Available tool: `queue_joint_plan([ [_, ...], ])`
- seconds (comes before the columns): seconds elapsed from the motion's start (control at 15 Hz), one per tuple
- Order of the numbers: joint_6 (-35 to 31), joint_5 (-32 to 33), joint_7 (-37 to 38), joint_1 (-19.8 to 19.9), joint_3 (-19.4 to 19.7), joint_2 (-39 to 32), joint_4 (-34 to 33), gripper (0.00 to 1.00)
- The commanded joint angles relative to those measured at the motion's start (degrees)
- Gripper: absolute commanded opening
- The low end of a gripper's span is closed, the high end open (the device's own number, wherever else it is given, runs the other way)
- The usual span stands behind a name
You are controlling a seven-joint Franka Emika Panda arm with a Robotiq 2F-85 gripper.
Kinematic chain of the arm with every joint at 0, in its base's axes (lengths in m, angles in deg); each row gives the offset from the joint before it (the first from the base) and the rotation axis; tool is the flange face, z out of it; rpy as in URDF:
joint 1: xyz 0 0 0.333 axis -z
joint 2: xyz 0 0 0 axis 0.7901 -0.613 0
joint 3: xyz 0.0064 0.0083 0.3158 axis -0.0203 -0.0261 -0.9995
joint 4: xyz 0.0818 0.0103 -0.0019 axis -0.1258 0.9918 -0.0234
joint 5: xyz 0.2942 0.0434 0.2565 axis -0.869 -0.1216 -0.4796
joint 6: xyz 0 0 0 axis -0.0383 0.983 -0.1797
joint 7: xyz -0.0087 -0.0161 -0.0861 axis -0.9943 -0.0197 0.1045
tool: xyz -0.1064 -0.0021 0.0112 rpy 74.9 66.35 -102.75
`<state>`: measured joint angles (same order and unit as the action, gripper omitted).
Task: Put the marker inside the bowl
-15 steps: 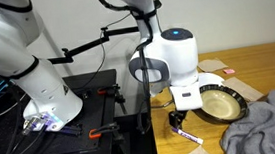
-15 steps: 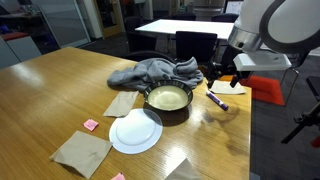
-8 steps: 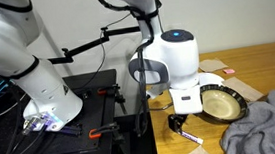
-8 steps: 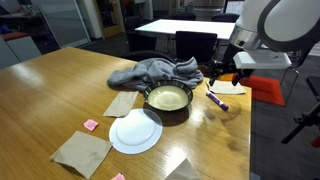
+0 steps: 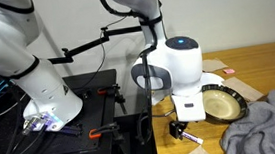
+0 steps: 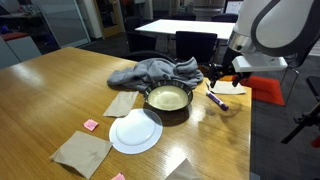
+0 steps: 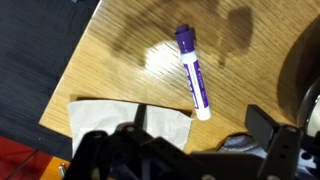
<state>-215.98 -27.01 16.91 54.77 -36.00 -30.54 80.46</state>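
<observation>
Wrist view: the marker [image 7: 192,72] lies flat on the wooden table [image 7: 120,60], purple cap at the far end and white barrel running back toward the camera, slightly slanted. The pincer [image 7: 198,116] is open: its two dark fingers [image 7: 141,118] stand wide apart at the bottom of the view, with the marker's near end showing between them. We see no contact between fingers and marker; how high the pincer hangs over the wood we cannot tell from this view. A brown paper napkin [image 7: 110,118] lies flat beside the marker's near end, close to the table edge. In an exterior view the pincer [image 5: 182,126] hangs low over the table corner, with the marker [image 5: 191,138] just under it. The bowl [image 5: 225,102], dark rim and cream inside, sits near the marker but apart from it, and nothing lies in it. In an exterior view the marker [image 6: 217,100] is on the wood just beside the bowl [image 6: 168,116], outside the rim. A grey cloth [image 6: 150,72] is bunched against the bowl's far side; a white plate [image 6: 135,131] sits in front of it.
</observation>
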Motion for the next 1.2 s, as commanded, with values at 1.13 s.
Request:
queue_joint_plan([
  [1.13, 3.18, -1.41, -3.45, 1.31, -2.30, -10.86, -10.13, 0.68],
])
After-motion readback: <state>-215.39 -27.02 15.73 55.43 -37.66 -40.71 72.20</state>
